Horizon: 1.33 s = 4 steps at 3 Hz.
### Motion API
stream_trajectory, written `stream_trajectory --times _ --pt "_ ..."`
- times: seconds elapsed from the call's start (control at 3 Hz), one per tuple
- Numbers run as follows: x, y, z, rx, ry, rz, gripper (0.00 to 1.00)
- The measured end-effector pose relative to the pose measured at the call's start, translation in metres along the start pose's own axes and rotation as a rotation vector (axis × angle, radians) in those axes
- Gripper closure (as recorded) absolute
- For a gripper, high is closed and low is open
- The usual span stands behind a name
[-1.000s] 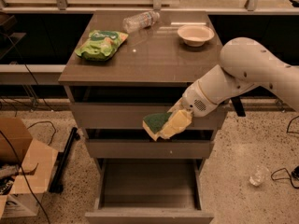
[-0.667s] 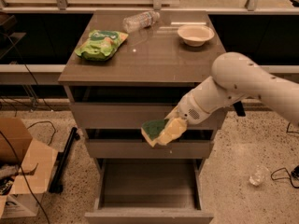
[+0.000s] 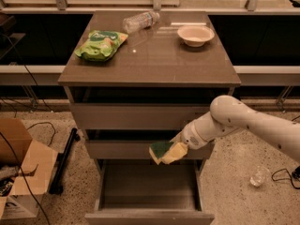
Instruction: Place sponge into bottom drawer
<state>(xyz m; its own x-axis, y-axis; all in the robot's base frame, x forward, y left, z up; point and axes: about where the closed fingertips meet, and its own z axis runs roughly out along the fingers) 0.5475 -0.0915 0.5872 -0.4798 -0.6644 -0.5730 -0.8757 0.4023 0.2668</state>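
Note:
The sponge (image 3: 167, 152), yellow foam with a dark green layer, hangs in my gripper (image 3: 177, 149) in front of the middle drawer. My white arm (image 3: 243, 123) reaches in from the right. The gripper is shut on the sponge and holds it above the right half of the bottom drawer (image 3: 147, 187), which is pulled out and shows a bare tray interior. The sponge is a good way above the tray floor.
On the cabinet top (image 3: 154, 60) lie a green snack bag (image 3: 101, 45), a clear plastic bottle (image 3: 140, 20) and a beige bowl (image 3: 195, 34). A cardboard box (image 3: 21, 170) stands at the left on the floor. A clear cup (image 3: 257, 177) lies at the right.
My arm has lowered and drawn the sponge down, from the level of the upper drawer fronts to just above the open bottom drawer.

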Motion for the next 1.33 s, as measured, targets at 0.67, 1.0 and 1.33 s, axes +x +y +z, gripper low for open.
stream_trajectory --times 0.67,1.0,1.33 --pt "0.070 -0.032 0.074 -0.115 -0.036 0.153 1.00" --pt "0.070 -0.034 0.087 -0.065 -0.024 0.156 1.00" --pt "0.075 -0.061 0.125 0.071 -0.051 0.157 1.00"
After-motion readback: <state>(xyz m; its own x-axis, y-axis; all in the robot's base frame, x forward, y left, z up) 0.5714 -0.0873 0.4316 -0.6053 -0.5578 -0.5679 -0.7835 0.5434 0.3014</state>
